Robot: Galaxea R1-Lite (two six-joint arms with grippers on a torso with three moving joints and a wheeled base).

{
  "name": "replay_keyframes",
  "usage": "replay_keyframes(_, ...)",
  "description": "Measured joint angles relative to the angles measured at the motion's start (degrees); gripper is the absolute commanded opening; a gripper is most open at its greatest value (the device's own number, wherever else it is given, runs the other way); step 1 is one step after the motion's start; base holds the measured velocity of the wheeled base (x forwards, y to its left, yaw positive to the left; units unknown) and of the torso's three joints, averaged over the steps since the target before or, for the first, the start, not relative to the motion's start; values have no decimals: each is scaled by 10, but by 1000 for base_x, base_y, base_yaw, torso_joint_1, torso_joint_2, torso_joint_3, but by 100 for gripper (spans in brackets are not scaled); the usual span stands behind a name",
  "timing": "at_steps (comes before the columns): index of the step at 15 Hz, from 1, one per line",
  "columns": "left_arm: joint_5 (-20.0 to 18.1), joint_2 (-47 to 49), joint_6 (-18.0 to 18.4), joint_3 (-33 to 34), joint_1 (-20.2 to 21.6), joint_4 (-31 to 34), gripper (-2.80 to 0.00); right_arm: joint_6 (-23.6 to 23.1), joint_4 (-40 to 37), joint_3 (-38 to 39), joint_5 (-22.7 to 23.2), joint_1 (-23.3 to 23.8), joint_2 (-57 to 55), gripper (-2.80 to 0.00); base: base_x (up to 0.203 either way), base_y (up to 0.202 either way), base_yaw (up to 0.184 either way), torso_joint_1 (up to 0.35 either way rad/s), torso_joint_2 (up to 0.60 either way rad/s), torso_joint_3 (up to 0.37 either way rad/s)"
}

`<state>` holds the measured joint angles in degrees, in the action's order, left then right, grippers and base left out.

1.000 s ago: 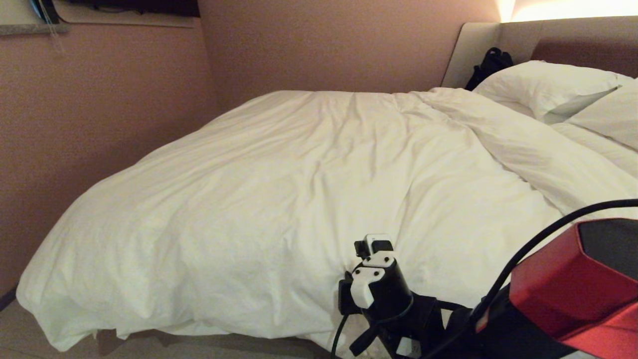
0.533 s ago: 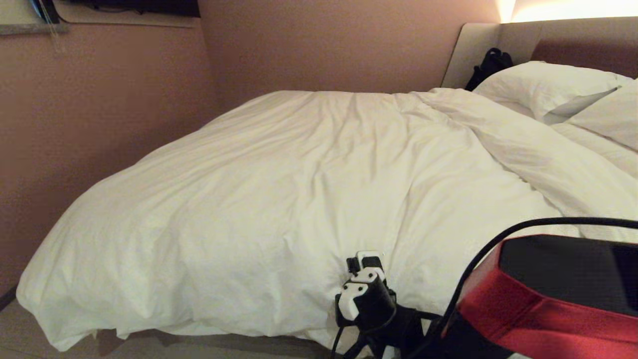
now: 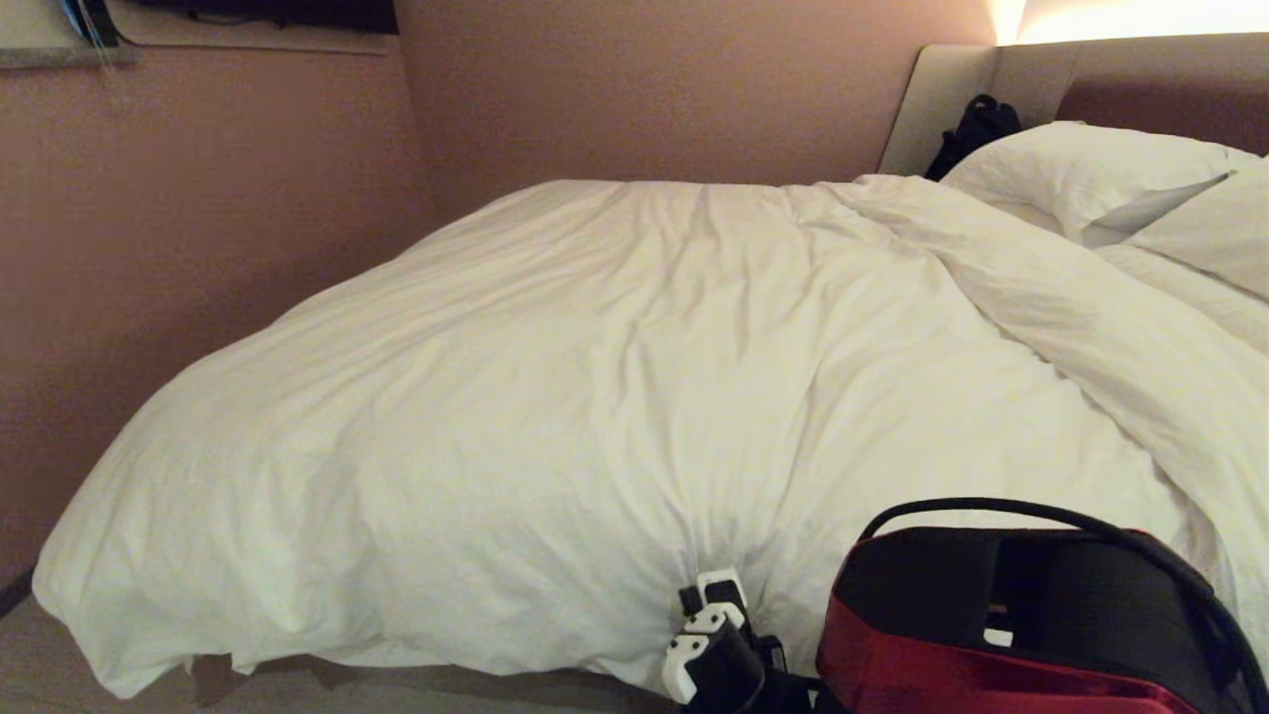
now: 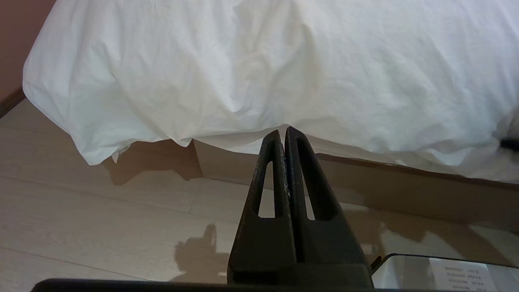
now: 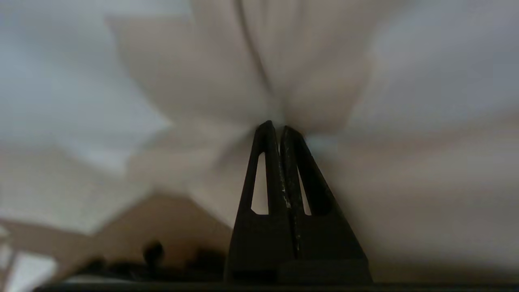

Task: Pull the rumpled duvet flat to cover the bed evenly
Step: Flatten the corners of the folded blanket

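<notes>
One duvet lies creased over the bed, its near edge overhanging the floor, beside two pillows, while the right gripper has its fingers pinched shut on that edge and the left gripper, fingers closed empty, hangs low before it.

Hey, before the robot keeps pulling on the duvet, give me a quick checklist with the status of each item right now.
1. Right tool shut on a pinch of duvet: ok.
2. Left tool shut, holding nothing, clear of the fabric: ok.
3. Duvet hangs over the near edge of the bed: ok.
4. Duvet flat near the pillows: not ok, a thick fold remains.
5. Far side overhang: cannot tell.
</notes>
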<state>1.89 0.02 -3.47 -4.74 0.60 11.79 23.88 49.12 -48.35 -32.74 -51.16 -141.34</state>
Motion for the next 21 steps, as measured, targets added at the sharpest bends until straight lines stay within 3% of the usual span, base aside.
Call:
replay_keyframes(6, 0, 0, 0, 0, 0, 0, -280, -14, 28, 58, 3, -56, -2, -280, 0, 0, 0, 0, 0, 0)
replay_keyframes(13, 0, 0, 0, 0, 0, 0, -280, -101, 156, 130, -17, -65, 79, -280, 0, 0, 0, 0, 0, 0)
replay_keyframes(21, 0, 0, 0, 0, 0, 0, -280, -254, 295, 124, -79, 65, 348, -280, 0, 0, 0, 0, 0, 0)
